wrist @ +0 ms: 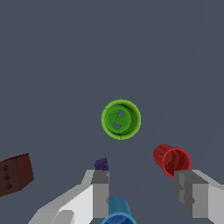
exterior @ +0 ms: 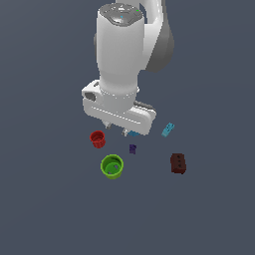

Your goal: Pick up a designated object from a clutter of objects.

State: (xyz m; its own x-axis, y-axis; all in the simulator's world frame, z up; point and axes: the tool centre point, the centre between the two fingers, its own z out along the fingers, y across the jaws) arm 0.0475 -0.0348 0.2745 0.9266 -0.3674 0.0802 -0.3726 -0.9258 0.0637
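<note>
**One green cup ahead of an empty gripper**

Exterior view: the lime-green cup [exterior: 112, 166] stands upright on the surface [exterior: 45, 199], apart from its neighbours. The red cup [exterior: 97, 139] lies just beyond it toward the arm, the tiny purple piece [exterior: 132, 148] is beside it, and the dark red brick [exterior: 178, 163] and cyan block [exterior: 168, 130] sit off to the exterior view's right. The gripper [exterior: 116, 130] hangs above the clutter, nearer the arm's base than the green cup.

Wrist view: the gripper [wrist: 144, 192] is spread wide and holds nothing. A blue cup [wrist: 118, 210] sits between its fingers. The green cup [wrist: 121, 119] lies ahead of the fingertips, mouth up; being round, it favours no grasp direction. I judge the gripper must travel forward over the green cup before descending.
</note>
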